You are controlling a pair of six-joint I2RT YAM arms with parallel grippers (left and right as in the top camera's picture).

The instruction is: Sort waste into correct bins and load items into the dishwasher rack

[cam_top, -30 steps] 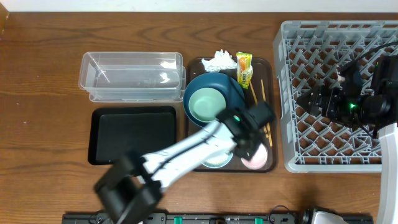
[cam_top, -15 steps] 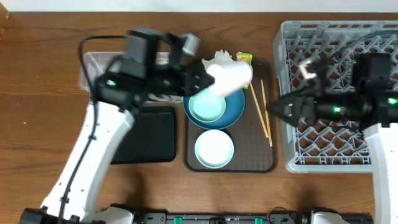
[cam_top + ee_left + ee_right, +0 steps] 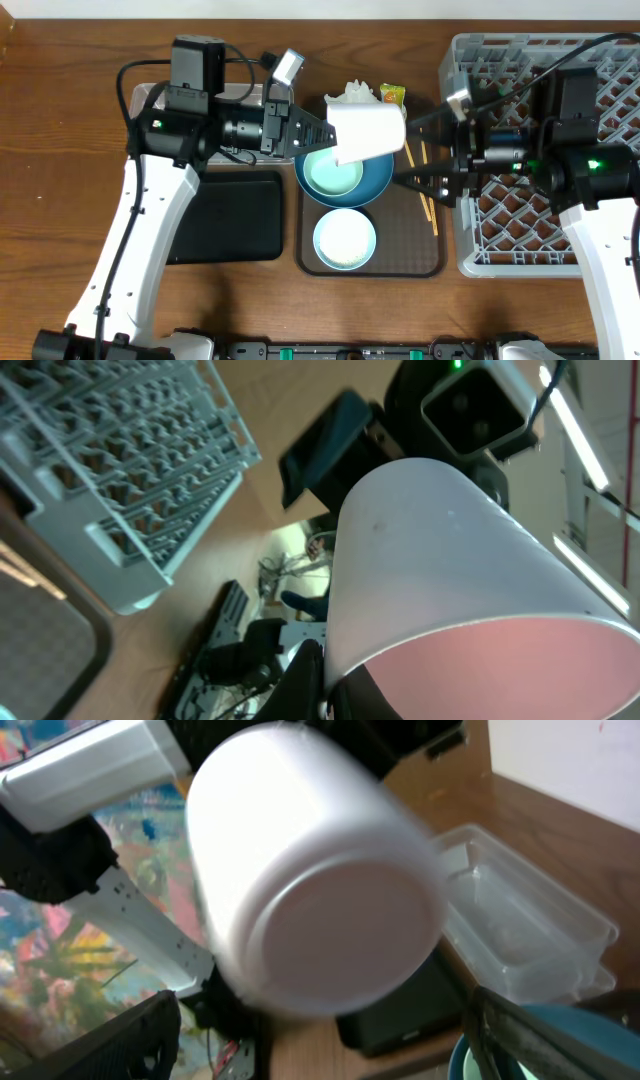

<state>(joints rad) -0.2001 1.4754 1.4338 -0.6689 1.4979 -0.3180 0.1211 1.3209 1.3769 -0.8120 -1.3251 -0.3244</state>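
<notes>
My left gripper (image 3: 325, 130) is shut on the rim of the small white cup (image 3: 366, 131) and holds it on its side in the air over the dark blue bowl (image 3: 375, 180). The cup's pink inside shows in the left wrist view (image 3: 520, 670), where my left gripper (image 3: 325, 682) pinches its wall. My right gripper (image 3: 415, 152) is open, just right of the cup, with the cup's base facing it (image 3: 310, 890). The mint-green bowl (image 3: 333, 172) sits inside the blue bowl. The white bowl (image 3: 345, 238) stands in front of them. The tissue (image 3: 350, 95) and snack wrapper (image 3: 392, 95) lie behind.
The bowls stand on a brown serving tray (image 3: 425, 262) with chopsticks (image 3: 428, 205) at its right. The clear tub (image 3: 145, 100) and black tray (image 3: 235, 215) lie to the left. The grey rack (image 3: 520, 255) is at the right, under my right arm.
My left gripper picked the cup up from the front right of the brown tray and raised it over the blue bowl. My right gripper came left out of the rack toward the cup.
</notes>
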